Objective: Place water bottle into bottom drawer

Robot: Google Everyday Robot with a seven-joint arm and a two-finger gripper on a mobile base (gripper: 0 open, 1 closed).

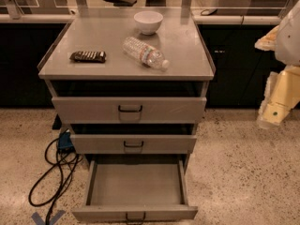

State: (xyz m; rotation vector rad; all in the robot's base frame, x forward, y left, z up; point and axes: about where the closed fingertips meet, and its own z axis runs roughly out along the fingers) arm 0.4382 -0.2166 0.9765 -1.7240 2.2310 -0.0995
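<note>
The water bottle (145, 53) is lying on its side on the cabinet top (103, 39), its cap pointing front-right. It is sitting just in front of the white bowl (148, 21) and apart from the snack bar (88, 56) on the left. The bottom drawer (135, 189) is standing pulled out past the middle drawer (133, 144). The gripper (274, 109) is hanging at the right edge, well apart from the cabinet; it is released.

The single camera looks down from in front of the cabinet (164, 110), fairly near, bottom drawer (136, 184) at 6 o'clock, gripper (274, 110) at 3 o'clock.
</note>
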